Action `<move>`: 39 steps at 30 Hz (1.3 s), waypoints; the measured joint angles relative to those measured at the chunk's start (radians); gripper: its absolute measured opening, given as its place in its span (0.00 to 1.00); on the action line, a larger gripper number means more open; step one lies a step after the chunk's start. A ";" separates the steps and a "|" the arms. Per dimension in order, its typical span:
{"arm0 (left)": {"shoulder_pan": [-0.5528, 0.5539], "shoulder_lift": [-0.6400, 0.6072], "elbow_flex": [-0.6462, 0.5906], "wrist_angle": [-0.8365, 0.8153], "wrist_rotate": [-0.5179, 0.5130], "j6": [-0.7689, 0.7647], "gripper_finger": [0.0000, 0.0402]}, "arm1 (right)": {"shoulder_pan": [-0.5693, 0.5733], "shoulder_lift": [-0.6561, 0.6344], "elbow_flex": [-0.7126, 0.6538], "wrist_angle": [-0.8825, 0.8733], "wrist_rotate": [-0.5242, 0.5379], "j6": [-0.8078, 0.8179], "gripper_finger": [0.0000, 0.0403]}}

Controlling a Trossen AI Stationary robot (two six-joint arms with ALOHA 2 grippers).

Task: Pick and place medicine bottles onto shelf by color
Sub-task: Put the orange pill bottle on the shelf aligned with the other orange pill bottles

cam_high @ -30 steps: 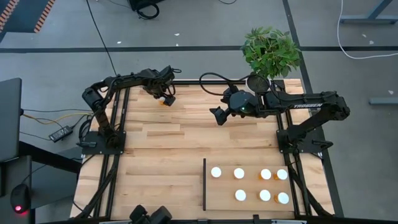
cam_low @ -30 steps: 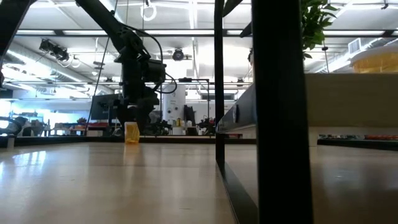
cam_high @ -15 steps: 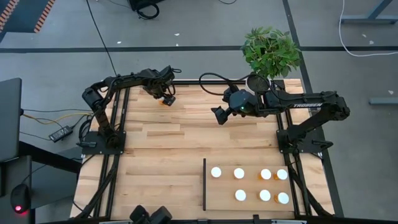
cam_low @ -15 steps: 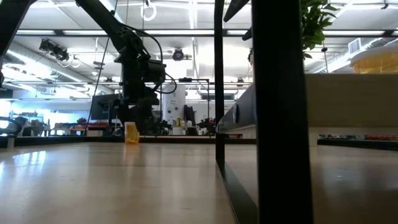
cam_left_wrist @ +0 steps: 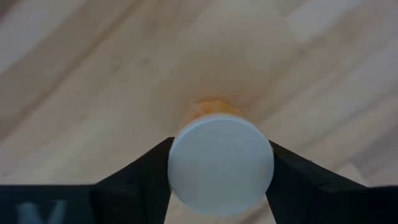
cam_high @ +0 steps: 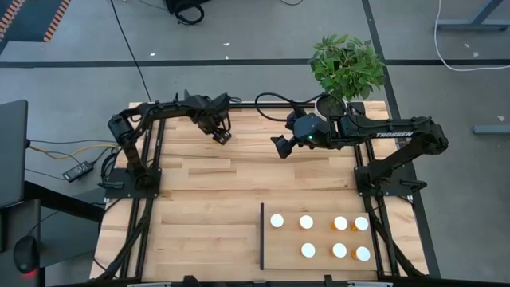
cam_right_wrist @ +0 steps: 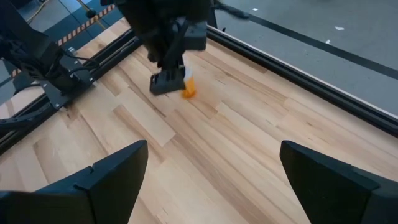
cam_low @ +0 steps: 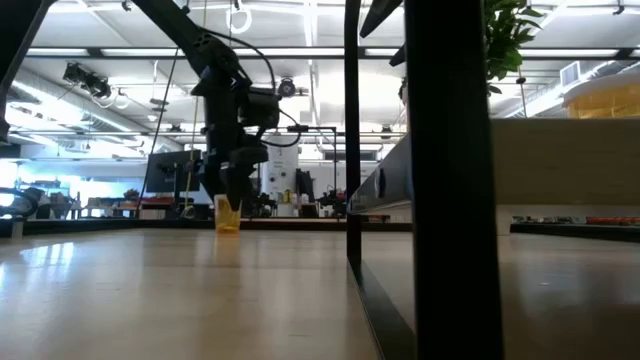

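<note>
An orange medicine bottle (cam_low: 228, 215) with a round white cap (cam_left_wrist: 221, 163) stands at the table's far left part. My left gripper (cam_high: 221, 134) is straight above it, pointing down, shut on it; from above the gripper hides the bottle. The right wrist view shows the bottle's orange body (cam_right_wrist: 188, 87) beside those fingers. My right gripper (cam_high: 279, 147) hangs open over the table's far middle, holding nothing. The shelf (cam_high: 319, 237), a light-wood panel with a black strip (cam_high: 262, 235) on its left side, lies at the near right with several white-capped bottles standing on it. My left gripper pinches the bottle's white cap (cam_left_wrist: 179, 160) between its two fingers (cam_left_wrist: 146, 171), one on each of two opposite sides. The fingers come from above, pointing down. The bottle stays upright below them, base at table level; whether it is clear of the wood I cannot tell.
A potted plant (cam_high: 344, 68) stands at the table's far right corner, close behind my right arm. Black frame rails (cam_high: 151, 159) run along the table's left and right sides. Bare planks (cam_high: 207, 199) lie between the left gripper and the shelf.
My left gripper has gone toward the table's right edge and a little toward the near edge. The orange bottle has shifted the same way with it and stays upright. Its orange body, partly seen beside the gripper before, is now hidden under it from above.
</note>
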 joint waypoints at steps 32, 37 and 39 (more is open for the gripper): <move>-0.639 0.256 0.556 -0.106 0.038 -0.309 0.54 | 0.056 -0.329 0.000 -0.319 -0.120 0.131 0.93; -0.634 0.391 0.804 -0.241 0.012 -0.210 0.54 | 0.055 -0.354 0.000 -0.377 -0.117 0.185 0.93; -0.625 0.433 0.873 -0.263 0.012 -0.176 0.54 | 0.062 -0.352 0.000 -0.387 -0.124 0.195 0.93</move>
